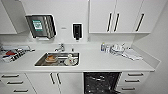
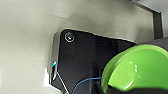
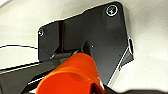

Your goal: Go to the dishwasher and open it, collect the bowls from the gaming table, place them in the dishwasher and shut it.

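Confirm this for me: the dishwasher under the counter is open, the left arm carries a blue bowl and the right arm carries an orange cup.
One detail is wrong: the bowl at the left arm is green, not blue, as the left wrist view shows. The rest holds: the dishwasher under the counter stands open in the head view, and the orange cup is at the right arm.

1. Wall dispenser (image 1: 41, 26): a greenish label on its front; the print is too blurred to read.
2. Black wall unit (image 1: 77, 31): no legible marking.
3. Wall (image 1: 63, 28) between the two: a small grey mark, unreadable.
4. Bottles (image 1: 105, 47) on the counter: labels present, wording too small to make out.
5. Green bowl (image 2: 140, 70): plain, no lettering.
6. Orange cup (image 3: 72, 75): plain, no lettering.

No text, brand, number or sign can be read.
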You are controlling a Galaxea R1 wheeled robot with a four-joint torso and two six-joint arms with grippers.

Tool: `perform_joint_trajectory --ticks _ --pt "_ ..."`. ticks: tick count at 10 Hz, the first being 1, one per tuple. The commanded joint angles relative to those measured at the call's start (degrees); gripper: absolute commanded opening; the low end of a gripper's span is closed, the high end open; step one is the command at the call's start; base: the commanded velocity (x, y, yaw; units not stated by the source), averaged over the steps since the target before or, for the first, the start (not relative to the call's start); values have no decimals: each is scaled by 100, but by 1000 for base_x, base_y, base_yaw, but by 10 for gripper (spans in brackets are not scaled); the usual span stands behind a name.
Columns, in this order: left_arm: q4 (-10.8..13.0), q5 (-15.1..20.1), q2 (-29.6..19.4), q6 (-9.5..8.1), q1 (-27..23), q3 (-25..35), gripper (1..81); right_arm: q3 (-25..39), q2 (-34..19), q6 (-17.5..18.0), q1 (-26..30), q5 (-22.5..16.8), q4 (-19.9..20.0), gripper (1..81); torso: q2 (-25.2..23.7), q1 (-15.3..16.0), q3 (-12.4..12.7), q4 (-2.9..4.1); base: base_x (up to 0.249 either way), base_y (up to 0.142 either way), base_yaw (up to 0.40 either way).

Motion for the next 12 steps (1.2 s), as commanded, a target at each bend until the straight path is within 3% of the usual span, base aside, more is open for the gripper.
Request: perform_joint_trajectory --ticks 1,4,9,12 --pt "84 234 -877 13 -498 819 10 207 -278 8 302 -338 61 10 0 0 5 0 0 0 0" --pt "49 312 -1430 -5 -938 1380 10 215 -287 17 320 -338 61 10 5 7 -54 0 0 0 0" --pt "40 1113 -1862 -14 -2248 2410 10 286 -261 8 390 -312 52 10 5 7 -61 0 0 0 0" --pt "14 1781 -2143 -14 -3064 2982 10 295 -252 17 434 -303 52 10 5 7 -540 0 0 0 0"
